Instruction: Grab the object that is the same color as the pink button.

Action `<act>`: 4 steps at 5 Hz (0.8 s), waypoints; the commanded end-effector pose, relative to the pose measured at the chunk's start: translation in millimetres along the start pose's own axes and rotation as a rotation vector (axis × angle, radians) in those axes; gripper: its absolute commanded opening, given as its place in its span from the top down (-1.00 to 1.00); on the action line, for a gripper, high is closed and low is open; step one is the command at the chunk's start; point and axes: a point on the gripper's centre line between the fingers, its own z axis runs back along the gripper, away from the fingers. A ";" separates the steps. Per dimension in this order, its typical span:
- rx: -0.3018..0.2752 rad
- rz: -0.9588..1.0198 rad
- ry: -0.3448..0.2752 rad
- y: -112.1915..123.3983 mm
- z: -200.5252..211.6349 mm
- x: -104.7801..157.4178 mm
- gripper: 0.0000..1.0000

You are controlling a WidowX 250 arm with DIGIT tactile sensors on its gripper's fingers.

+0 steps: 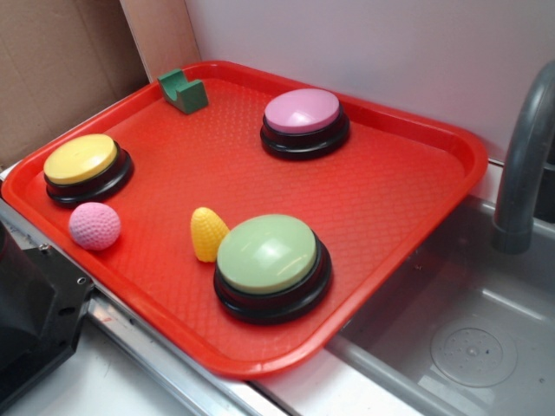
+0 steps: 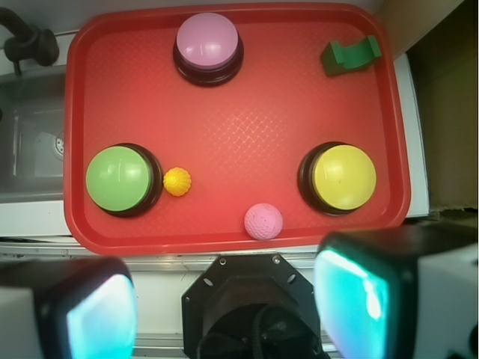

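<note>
Nothing of the grab had been done: the pink ball (image 2: 263,221) lay untouched on the red tray (image 2: 224,120) near its front rim, between the yellow button (image 2: 343,176) and the corn toy (image 2: 177,182), well apart from the pink button (image 2: 207,40) at the far side. The end effector (image 2: 224,299) hung above and short of the tray, its fingers (image 2: 352,295) spread wide and empty, so the approach, descent and closing were all left. Its fingertips were cut off by the wrist view's lower edge, and the exterior view showed none of it clearly.

The tray (image 1: 416,199) is red with a fine pebbled texture. The ball (image 1: 94,226) is pink and dimpled, matching the pink-lilac button (image 1: 303,111); the corn toy (image 1: 207,232) is yellow.
</note>
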 end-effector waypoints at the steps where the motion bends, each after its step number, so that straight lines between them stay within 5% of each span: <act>1: 0.000 0.000 0.000 0.0 0.0 0.0 -1.00; 2: 0.053 0.058 0.041 14.2 -49.0 -7.1 -1.00; 4: 0.081 0.087 -0.002 47.7 -125.1 -31.6 -1.00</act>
